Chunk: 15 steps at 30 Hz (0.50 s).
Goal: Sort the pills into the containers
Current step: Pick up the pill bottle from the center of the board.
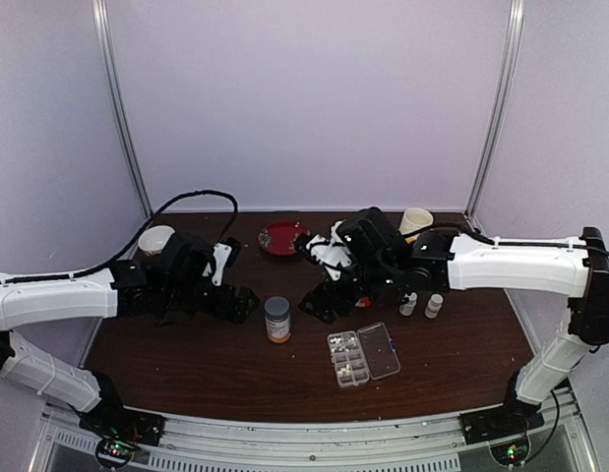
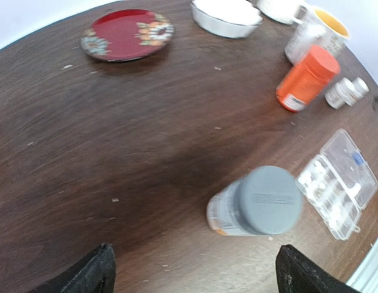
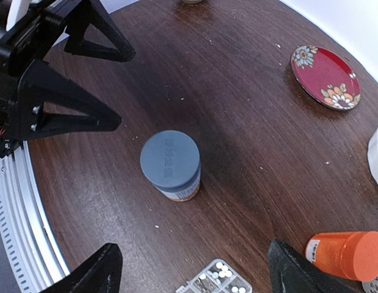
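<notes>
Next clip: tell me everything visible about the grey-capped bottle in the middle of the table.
The grey-capped bottle is short and round, standing upright on the dark wooden table. Its wide grey cap is on, with raised lettering too blurred to read. The body carries a pale label with an orange band at the base. Only the table touches it; the open pill box lies apart, to its right and nearer the arms' bases.

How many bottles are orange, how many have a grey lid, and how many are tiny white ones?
Orange bottle: 1
Grey-lidded bottle: 1
Tiny white bottles: 2
Total: 4
</notes>
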{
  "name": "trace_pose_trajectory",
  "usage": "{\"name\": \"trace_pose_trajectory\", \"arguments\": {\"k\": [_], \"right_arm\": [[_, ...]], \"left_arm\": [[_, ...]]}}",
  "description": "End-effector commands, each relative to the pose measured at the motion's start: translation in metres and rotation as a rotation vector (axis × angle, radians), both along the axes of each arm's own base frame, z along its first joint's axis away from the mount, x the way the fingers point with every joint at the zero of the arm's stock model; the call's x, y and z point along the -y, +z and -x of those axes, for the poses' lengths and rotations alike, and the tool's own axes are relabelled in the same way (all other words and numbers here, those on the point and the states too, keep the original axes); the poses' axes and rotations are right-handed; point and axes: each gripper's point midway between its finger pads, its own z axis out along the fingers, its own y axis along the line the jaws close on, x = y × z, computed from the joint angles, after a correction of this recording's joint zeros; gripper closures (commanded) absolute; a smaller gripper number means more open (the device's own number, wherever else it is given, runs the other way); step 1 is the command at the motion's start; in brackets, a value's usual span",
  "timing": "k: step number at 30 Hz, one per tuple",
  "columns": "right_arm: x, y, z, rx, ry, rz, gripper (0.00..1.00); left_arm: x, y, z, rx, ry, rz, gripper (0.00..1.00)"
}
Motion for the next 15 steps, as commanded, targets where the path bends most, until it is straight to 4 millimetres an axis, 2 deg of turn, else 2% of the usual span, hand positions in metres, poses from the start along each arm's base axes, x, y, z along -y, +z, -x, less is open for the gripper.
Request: {"name": "trace_pose_trajectory", "arguments": {"k": [1,10,15], "right_arm": [[-0.029,0.004,-0.002,-0.009,-0.002,-0.020,0.15],[-0.064,-0.014,-0.016,-0.043,-0.084,0.019,0.15],[-0.073,-0.020,-0.024,-0.054,-0.128,0.019,0.15]], "left_arm": [[-0.031,0.005,-0.016,-0.007,0.110,0.084,0.06],[-0.070,0.002,-0.022,0.003,0.209,0.116,0.06],[-0.079,0.003,-0.020,0.019,0.229,0.121,0.06]]}}
